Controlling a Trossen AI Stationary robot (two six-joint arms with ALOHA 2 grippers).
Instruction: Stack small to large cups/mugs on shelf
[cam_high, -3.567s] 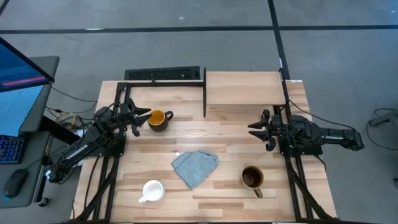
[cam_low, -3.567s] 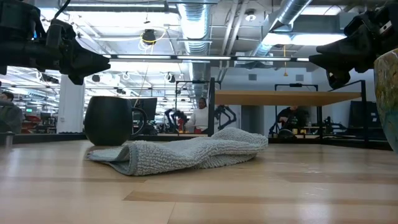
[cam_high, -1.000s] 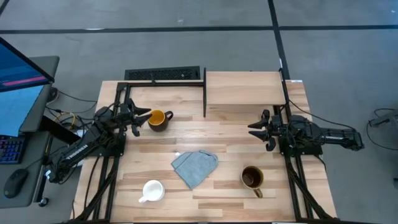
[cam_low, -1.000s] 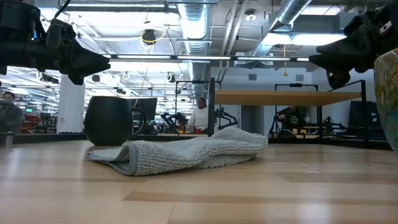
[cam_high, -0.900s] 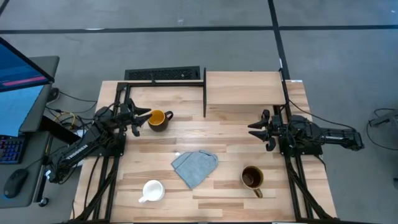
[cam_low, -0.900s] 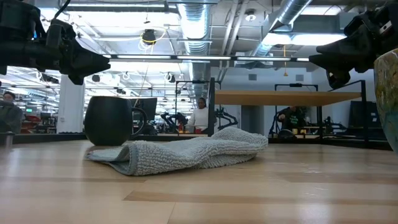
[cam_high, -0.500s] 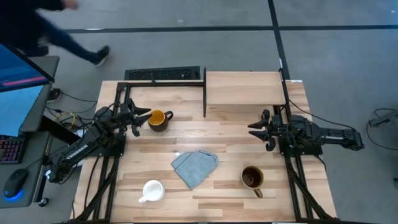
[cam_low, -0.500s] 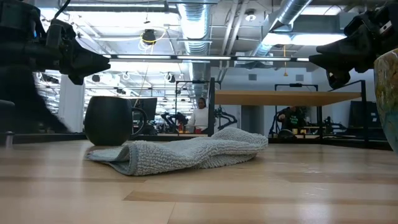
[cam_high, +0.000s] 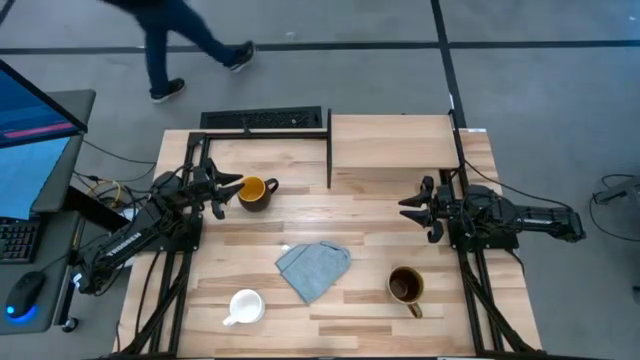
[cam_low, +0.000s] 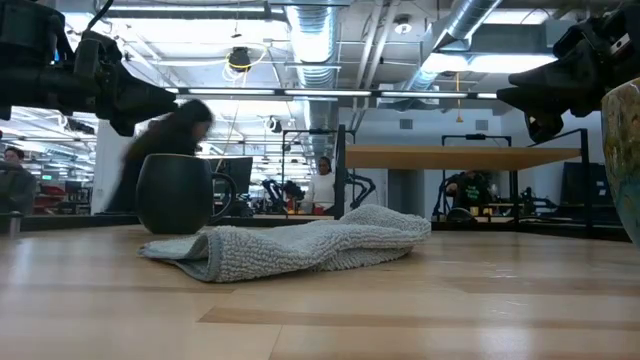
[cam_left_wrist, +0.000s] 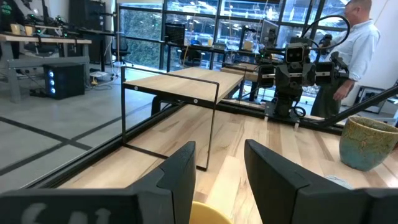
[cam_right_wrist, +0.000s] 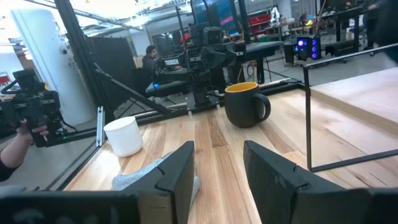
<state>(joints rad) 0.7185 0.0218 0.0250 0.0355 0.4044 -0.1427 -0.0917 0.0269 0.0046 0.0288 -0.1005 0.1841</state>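
Observation:
A dark mug with a yellow inside (cam_high: 256, 191) stands on the table's far left, just in front of my left gripper (cam_high: 232, 188), which hovers open and level above the table. A white mug (cam_high: 245, 306) stands at the near left. An olive-tan mug with a dark inside (cam_high: 405, 286) stands at the near right. The light-wood shelf (cam_high: 392, 140) on black metal legs is at the far right. My right gripper (cam_high: 405, 209) hovers open in front of the shelf, pointing toward the table's left.
A grey-blue cloth (cam_high: 313, 267) lies crumpled in the middle of the table. A person (cam_high: 175, 45) walks on the floor beyond the far edge. A black frame (cam_high: 262, 121) stands at the far left edge. A monitor and keyboard (cam_high: 30, 160) stand left of the table.
Both arms have kept still. A person has walked along the floor beyond the table's far edge, from left toward the right.

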